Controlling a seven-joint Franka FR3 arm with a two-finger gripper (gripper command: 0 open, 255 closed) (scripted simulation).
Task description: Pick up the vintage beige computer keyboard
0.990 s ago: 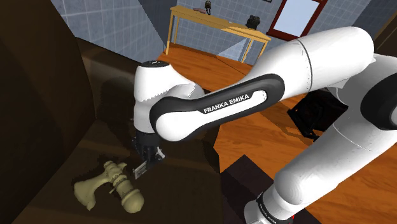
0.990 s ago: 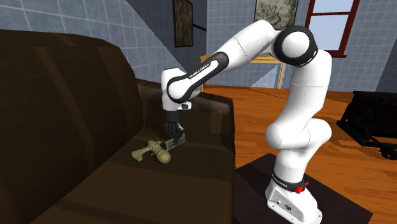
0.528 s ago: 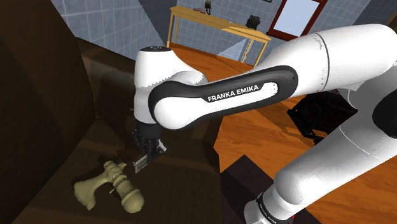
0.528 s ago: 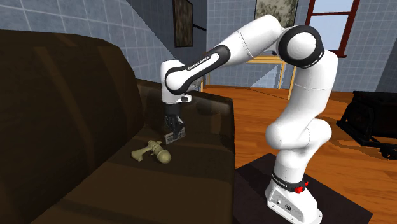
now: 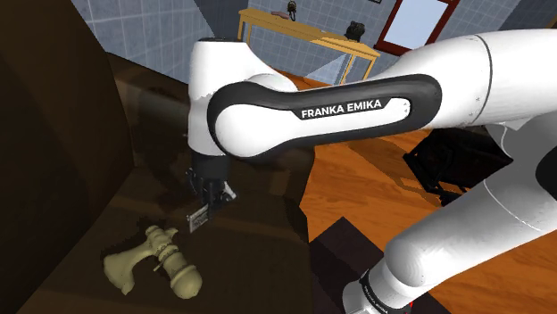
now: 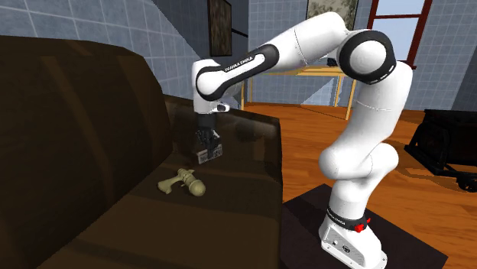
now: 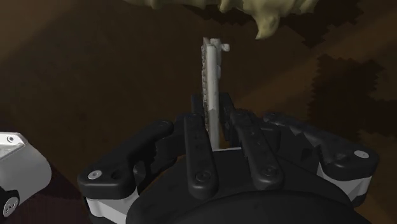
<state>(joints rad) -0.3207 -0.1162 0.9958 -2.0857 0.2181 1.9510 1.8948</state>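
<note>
1. Dark brown sofa (image 6: pixel 76 153) fills the near left.
2. Blue-grey tiled walls (image 6: pixel 183 30) behind, two framed pictures (image 6: pixel 220 27).
3. Orange wooden floor (image 6: pixel 306 145) spreads right.
4. Far off: light wooden table (image 5: pixel 308 36), red-framed window (image 6: pixel 405 19).
5. Far right, a black thing (image 6: pixel 447 145), perhaps a cart.

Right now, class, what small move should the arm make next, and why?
Probably lift straight up a little: the gripper is shut on the thin grey keyboard, which hangs low over the dark sofa seat, close to a beige turned piece.

shoulder: near, beside arm (image 5: pixel 339 111), facing 10 o'clock | second exterior: farther, side-on | wrist: along gripper (image 7: pixel 212 103) | shared: sofa (image 6: pixel 191 222) seat
</note>
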